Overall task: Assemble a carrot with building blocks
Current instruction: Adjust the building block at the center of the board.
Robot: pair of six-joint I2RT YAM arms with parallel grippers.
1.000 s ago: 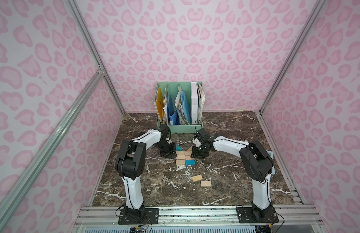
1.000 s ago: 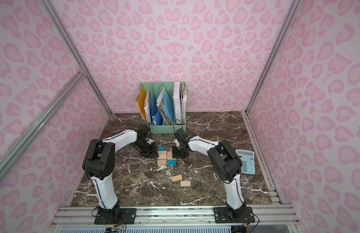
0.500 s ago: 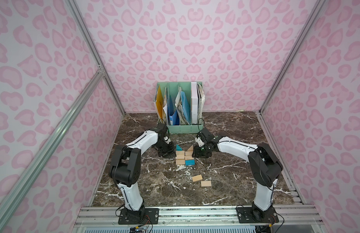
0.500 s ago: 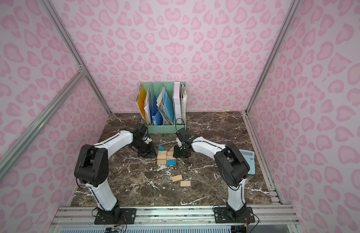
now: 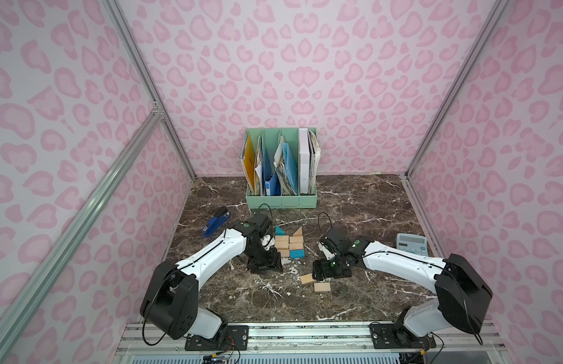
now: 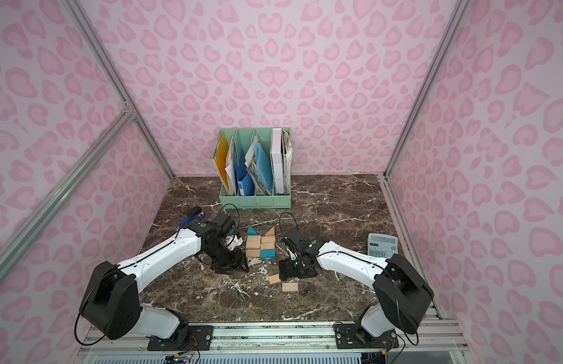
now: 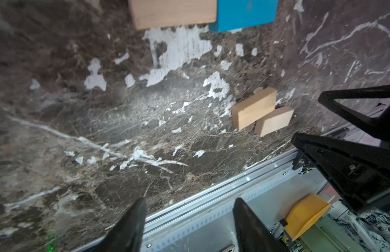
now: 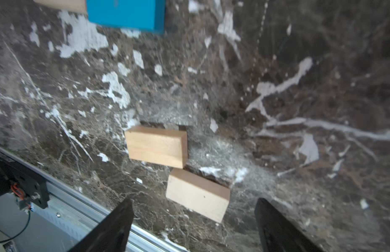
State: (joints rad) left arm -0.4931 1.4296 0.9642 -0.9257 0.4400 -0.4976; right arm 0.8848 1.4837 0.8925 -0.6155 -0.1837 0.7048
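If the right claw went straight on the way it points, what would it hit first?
Probably the nearer loose tan block, lying just ahead of the open right claw; depth is unclear.

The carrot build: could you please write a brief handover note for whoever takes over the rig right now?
Left pincer: open, empty, beside the carrot.
Right pincer: open, empty, next to a loose tan block; a second loose tan block lies nearer the front rail.
Done: teal triangle, tan triangle, five tan rectangles and the teal rectangle laid together.
Left: add both loose blocks, probably at the carrot's near end.
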